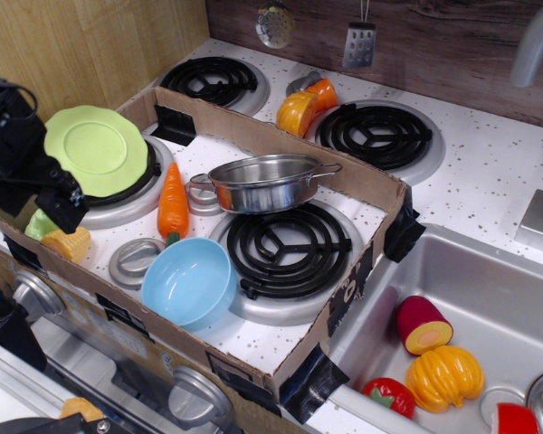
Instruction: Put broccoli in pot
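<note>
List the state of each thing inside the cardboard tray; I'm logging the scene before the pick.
broccoli: at the tray's left corner, partly hidden by the gripper
gripper: over the broccoli, jaws open
pot: upright, empty
blue bowl: upright, empty
green plate: on left burner
carrot: lying flat
corn: beside broccoli

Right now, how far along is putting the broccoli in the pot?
Nothing looks finished yet. The broccoli lies in the box's left corner beside the corn, partly hidden. The tool hangs right over it; its jaws are open. The pot looks empty. Still left: grasp, lift, carry across, drop.
</note>
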`<state>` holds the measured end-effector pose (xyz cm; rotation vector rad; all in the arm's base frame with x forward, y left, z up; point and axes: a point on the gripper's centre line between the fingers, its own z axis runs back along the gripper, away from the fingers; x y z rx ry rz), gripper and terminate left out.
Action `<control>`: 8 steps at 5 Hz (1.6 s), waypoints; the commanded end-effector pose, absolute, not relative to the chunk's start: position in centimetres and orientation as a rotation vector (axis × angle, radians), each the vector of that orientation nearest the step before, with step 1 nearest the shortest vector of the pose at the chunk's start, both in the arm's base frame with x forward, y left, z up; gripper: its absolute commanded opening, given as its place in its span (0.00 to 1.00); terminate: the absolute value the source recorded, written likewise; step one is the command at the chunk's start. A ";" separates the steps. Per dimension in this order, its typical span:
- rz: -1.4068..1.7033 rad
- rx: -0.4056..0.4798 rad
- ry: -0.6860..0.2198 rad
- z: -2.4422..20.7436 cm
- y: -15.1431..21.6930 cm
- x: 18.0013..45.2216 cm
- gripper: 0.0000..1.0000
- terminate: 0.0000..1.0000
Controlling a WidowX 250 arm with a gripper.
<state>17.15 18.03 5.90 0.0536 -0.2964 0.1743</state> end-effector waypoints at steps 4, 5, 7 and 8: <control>0.138 0.058 -0.335 4.4 22.1 18.4 1.00 0.00; 0.142 0.055 -0.328 3.8 22.5 18.5 1.00 0.00; 0.138 0.079 -0.290 4.3 23.0 19.4 0.00 0.00; 0.133 0.088 -0.281 4.4 22.9 20.0 0.00 0.00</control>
